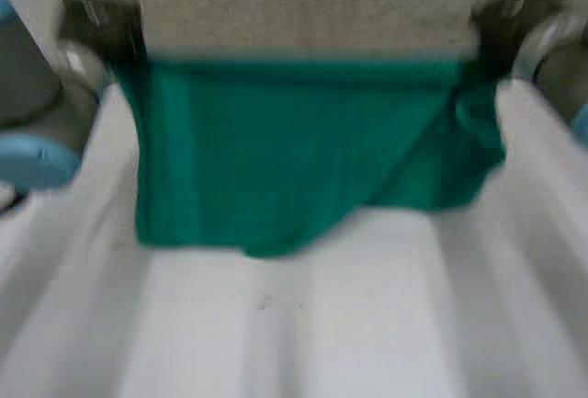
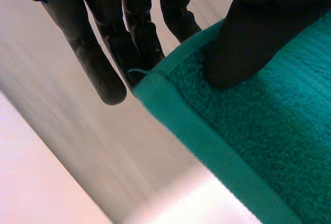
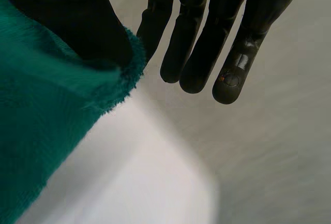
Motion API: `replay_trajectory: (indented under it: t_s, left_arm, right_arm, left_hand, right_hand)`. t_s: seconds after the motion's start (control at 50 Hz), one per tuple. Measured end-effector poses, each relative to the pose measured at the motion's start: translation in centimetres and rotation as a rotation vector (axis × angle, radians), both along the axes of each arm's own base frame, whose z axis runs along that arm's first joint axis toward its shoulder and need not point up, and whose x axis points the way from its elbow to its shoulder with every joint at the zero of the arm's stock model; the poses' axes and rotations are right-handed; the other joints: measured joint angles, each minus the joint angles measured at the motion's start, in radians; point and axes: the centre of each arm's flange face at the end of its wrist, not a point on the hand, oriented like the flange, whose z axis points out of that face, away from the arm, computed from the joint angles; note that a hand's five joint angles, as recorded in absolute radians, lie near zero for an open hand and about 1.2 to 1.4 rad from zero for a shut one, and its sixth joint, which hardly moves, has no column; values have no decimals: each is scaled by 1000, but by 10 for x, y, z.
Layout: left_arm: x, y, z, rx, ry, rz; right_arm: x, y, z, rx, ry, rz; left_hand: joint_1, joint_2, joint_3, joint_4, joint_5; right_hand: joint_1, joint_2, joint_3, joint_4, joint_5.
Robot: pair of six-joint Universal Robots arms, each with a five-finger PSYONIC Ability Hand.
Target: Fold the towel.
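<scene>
Nearest is the bare white table [image 1: 303,324]. Past it the green towel [image 1: 276,150] hangs as a sheet. Its lower edge is uneven, longer on the left hand's side and rising along a diagonal crease toward the right. That edge seems to brush the table, though I cannot be sure it touches.

Farther off, the top edge runs taut and level, with a hand at each corner. The left hand [image 1: 103,30] pinches its corner, thumb [image 2: 243,43] pressed on the pile and fingers [image 2: 101,69] straight behind the hem. The right hand [image 1: 498,23] pinches the other corner, thumb [image 3: 77,22] on the cloth and fingers [image 3: 232,53] straight beyond it.

The step looks like swinging the towel out to spread it flat. To do it well, hold both pinches firm and the top edge level. Let the low edge settle flat on the table, then bring both corners down together. The bunched right side likely needs slight outward tension.
</scene>
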Motion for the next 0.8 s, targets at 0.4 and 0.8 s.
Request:
replay_trajectory:
  t_s: [0.4, 0.8]
  left_arm:
    - [10, 18, 30, -283, 153, 27]
    - [12, 40, -160, 246, -8, -3]
  right_arm:
    - [-1, 28, 19, -183, -223, 91]
    - [3, 24, -206, 454, -68, 63]
  left_hand:
    - [0, 1, 1, 0, 0]
    - [0, 2, 2, 0, 0]
  right_hand:
    - [0, 0, 0, 0, 4]
    - [-154, -210, -216, -220, -176]
